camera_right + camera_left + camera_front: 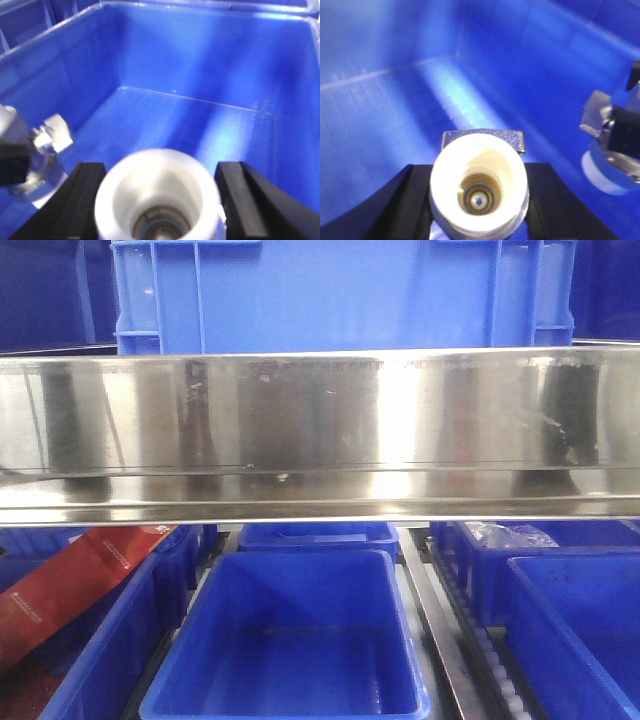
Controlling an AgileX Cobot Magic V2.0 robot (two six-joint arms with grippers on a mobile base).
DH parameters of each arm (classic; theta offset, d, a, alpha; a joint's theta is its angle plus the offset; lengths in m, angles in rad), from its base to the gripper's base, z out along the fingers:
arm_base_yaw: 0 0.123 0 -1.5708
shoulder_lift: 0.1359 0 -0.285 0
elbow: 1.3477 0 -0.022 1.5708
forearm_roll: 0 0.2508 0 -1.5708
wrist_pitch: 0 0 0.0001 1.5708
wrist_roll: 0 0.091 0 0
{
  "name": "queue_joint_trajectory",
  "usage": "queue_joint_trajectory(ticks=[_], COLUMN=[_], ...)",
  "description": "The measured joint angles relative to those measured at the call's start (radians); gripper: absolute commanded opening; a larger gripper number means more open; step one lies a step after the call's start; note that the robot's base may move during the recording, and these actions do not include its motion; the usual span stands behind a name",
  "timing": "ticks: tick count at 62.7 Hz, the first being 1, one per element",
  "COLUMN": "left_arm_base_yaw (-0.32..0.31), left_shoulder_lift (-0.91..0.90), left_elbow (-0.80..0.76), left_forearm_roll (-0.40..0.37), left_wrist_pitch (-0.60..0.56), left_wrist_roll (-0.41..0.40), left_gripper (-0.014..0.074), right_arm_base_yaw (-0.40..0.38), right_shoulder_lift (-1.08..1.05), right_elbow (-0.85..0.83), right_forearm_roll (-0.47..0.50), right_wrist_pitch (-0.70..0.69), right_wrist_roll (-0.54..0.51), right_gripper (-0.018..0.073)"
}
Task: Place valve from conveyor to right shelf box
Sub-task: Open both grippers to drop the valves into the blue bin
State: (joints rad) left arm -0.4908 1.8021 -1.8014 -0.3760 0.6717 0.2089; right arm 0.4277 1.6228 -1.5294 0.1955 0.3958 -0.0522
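You are gripping a valve in the left gripper and a second valve in the right gripper, both hanging inside the blue box. Advice: keeping them apart, opening near the floor.

Roomy box, neighbouring valve alongside

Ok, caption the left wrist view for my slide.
Left claw holds a white-ended valve, blue box interior behind, second valve at right.

deep blue box, cream-white valve between black left end effector fingers, mirror-silver rail, red packet.
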Motion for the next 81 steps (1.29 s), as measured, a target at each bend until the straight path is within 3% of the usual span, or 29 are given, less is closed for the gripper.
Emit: queue_joint_trajectory(ticks=[9, 17, 22, 27, 37, 42, 53, 69, 81], left_arm_base_yaw=[0.0, 0.0, 0.0, 0.0, 0.0, 0.0, 0.002, 0.055, 0.057], left_shoulder_lift=[0.002, 0.002, 0.002, 0.002, 0.002, 0.002, -0.001, -0.105, -0.26], left_elbow=[-0.008, -0.008, -0.008, -0.008, -0.008, -0.008, -0.008, 0.004, 0.17], left_forearm_roll=[-0.008, -0.01, -0.01, -0.01, 0.0, 0.006, 0.011, 0.004, -0.007], left_wrist_pitch=[-0.016, -0.019, -0.019, -0.021, -0.03, -0.041, -0.068, -0.063, -0.183], left_wrist_roll=[0.0, 0.0, 0.0, 0.0, 0.0, 0.0, 0.0, -0.023, -0.025], left_gripper=[0.0425, 0.0421, 0.0368, 0.0221, -0.0109, -0.0111, -0.0111, -0.0111, -0.0111], right_arm_base_yaw=[0.0, 0.0, 0.0, 0.0, 0.0, 0.0, -0.004, -0.036, -0.038], right_shoulder_lift=[0.002, 0.002, 0.002, 0.002, -0.006, -0.012, -0.016, -0.128, -0.274], right_elbow=[-0.009, -0.009, -0.009, -0.009, -0.009, -0.009, -0.009, 0.003, 0.164], right_forearm_roll=[0.002, 0.002, 0.002, 0.002, 0.002, 0.002, 0.002, 0.004, 0.002], right_wrist_pitch=[-0.027, -0.028, -0.028, -0.028, -0.028, -0.031, -0.036, 0.022, -0.098], right_wrist_roll=[0.0, 0.0, 0.0, 0.0, 0.0, 0.0, 0.0, 0.0, 0.0], right_gripper=[0.0428, 0.0426, 0.0403, 0.0316, -0.0016, -0.0168, -0.0168, -0.0168, -0.0168])
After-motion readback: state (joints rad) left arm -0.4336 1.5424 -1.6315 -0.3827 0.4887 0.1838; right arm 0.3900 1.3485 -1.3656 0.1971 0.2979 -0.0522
